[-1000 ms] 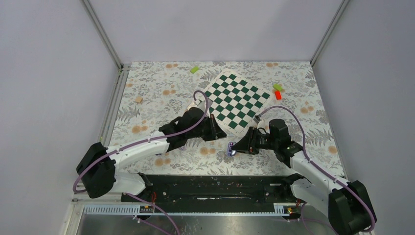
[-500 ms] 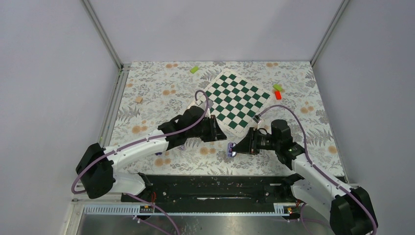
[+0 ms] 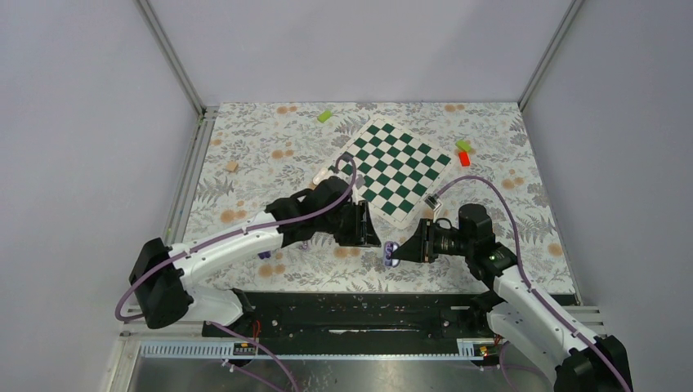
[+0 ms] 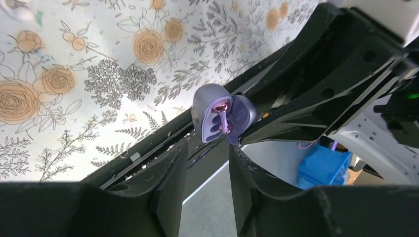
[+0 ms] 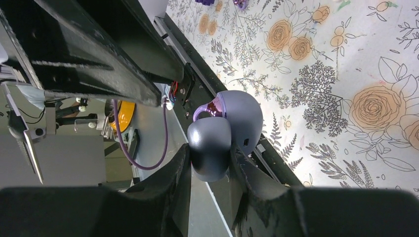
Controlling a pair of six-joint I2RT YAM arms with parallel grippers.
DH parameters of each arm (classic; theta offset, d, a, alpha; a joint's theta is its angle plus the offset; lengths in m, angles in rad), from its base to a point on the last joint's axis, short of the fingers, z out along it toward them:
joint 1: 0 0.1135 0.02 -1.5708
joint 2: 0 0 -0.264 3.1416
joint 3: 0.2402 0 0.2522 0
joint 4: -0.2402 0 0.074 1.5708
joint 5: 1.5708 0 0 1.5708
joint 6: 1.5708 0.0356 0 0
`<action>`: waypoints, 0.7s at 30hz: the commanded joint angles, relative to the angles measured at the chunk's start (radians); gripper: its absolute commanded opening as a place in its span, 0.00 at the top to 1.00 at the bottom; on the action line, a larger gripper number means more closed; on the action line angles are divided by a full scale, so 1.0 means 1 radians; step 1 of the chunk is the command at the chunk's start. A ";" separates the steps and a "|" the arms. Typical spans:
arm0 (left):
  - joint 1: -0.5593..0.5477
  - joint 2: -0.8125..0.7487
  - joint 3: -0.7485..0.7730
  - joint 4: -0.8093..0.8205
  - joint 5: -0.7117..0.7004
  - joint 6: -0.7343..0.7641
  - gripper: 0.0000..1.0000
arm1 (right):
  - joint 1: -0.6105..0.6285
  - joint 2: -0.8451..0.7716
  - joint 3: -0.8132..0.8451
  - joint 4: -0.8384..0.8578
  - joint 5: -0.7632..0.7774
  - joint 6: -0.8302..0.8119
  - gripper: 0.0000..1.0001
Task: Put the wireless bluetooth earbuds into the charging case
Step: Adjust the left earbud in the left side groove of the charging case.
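Between the fingers of the right gripper (image 5: pixel 210 153), clamped tight, the lavender charging case (image 5: pixel 236 118) is held lid-open above the floral cloth (image 3: pixel 245 163). One glossy purple earbud (image 4: pixel 220 107) appears seated inside; the second cannot be located. The left gripper (image 4: pixel 207 148), parted and empty, has been brought closer, just beside the case, so a seating press or lid closure is judged next.

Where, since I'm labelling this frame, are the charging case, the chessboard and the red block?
charging case (image 5: pixel 210 148), right wrist view, on the rounded half nearest the camera.
chessboard (image 3: pixel 398 167), top view, on the middle of the board.
red block (image 3: pixel 464 158), top view, on its upper face.
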 commanded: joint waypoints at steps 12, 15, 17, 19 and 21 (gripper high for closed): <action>-0.052 0.081 0.071 0.050 -0.003 -0.058 0.69 | 0.006 -0.001 0.037 0.008 0.018 -0.017 1.00; -0.052 0.101 0.072 0.075 -0.002 -0.075 0.70 | 0.006 -0.005 0.039 0.006 0.020 -0.014 1.00; -0.052 0.113 0.072 0.087 0.003 -0.085 0.72 | 0.006 -0.007 0.041 0.000 0.021 -0.019 1.00; -0.052 0.124 0.077 0.094 0.013 -0.089 0.75 | 0.006 -0.010 0.042 -0.008 0.023 -0.020 1.00; -0.053 0.125 0.075 0.107 0.019 -0.094 0.77 | 0.007 -0.016 0.039 -0.009 0.024 -0.021 1.00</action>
